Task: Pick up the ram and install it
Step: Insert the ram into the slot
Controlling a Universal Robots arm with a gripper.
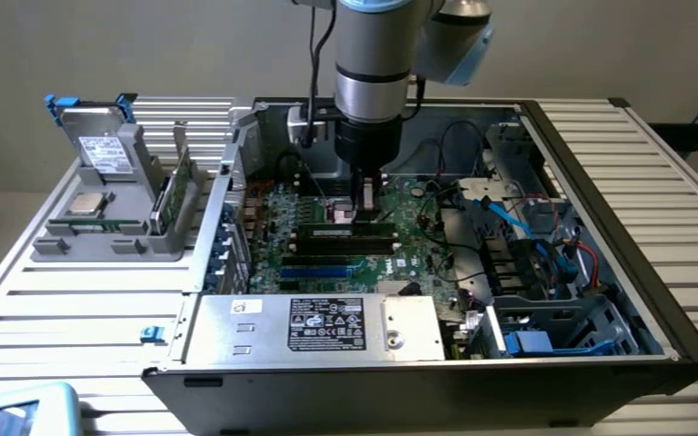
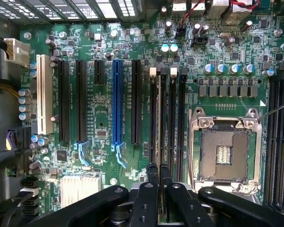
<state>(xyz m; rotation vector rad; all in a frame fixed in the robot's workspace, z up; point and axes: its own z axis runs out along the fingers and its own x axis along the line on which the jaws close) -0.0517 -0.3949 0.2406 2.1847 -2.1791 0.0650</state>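
The ram (image 1: 343,232), a long narrow green stick with dark chips, lies along the memory slots (image 1: 349,247) in the middle of the motherboard, inside the open computer case. My gripper (image 1: 371,211) comes straight down onto its upper edge. In the wrist view the ram (image 2: 159,118) shows edge-on as a thin strip running along a memory slot (image 2: 177,118) between white end clips. My gripper (image 2: 159,169) is shut on it, one black fingertip (image 2: 153,171) on each side. I cannot tell whether the stick is fully seated in the slot.
The empty processor socket (image 2: 226,151) lies beside the memory slots, and a blue expansion slot (image 2: 117,104) and black ones lie on the other side. A silver power supply (image 1: 313,325) fills the case front. Cables and drive bays (image 1: 543,263) crowd the exterior view's right. A grey parts holder (image 1: 106,227) stands outside the case.
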